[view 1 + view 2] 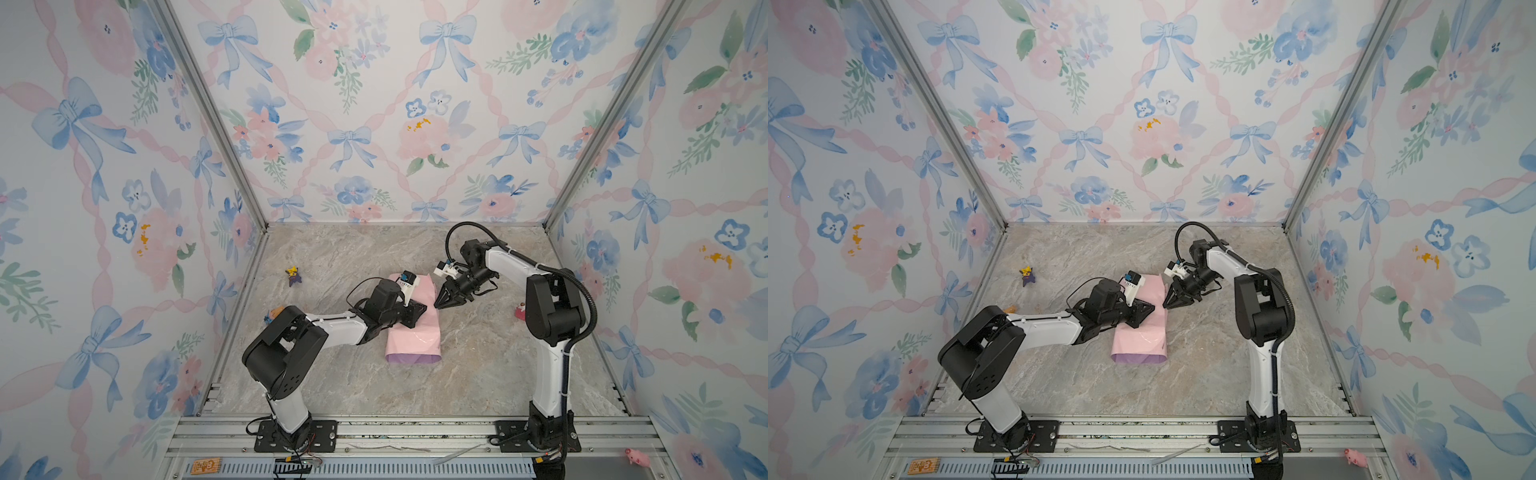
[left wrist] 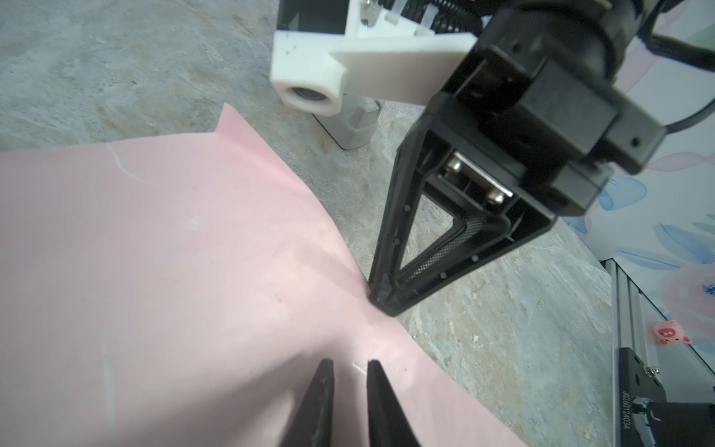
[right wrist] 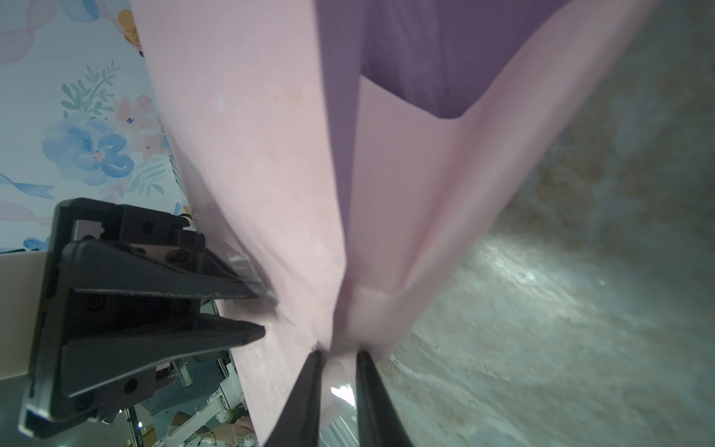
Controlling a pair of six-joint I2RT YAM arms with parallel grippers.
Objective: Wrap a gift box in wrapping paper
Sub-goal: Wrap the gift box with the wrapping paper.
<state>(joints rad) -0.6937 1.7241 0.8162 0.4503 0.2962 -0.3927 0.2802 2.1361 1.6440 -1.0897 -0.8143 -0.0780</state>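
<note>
Shows the wrapping paper [image 1: 411, 338] lying in the middle of the marble table [image 1: 332, 257], between the two arms. Looks wrapped round into a long raised tube, pink on the outside in both top views. Shows purple at the end near the arm bases, and purple again deep inside the open fold in the right wrist view. Cannot see the gift box; cannot tell whether inside the paper tube or not. Finds the left gripper [image 2: 350, 365] on the pink top of the paper, fingers a little bit apart, tips touching the paper, flat pink showing in the gap. Finds the right gripper [image 3: 339, 354] at the paper's edge on the right arm's side, with a pushed-up fold between both fingers. Cannot tell whether squeezing that fold or just loose around it.
</note>
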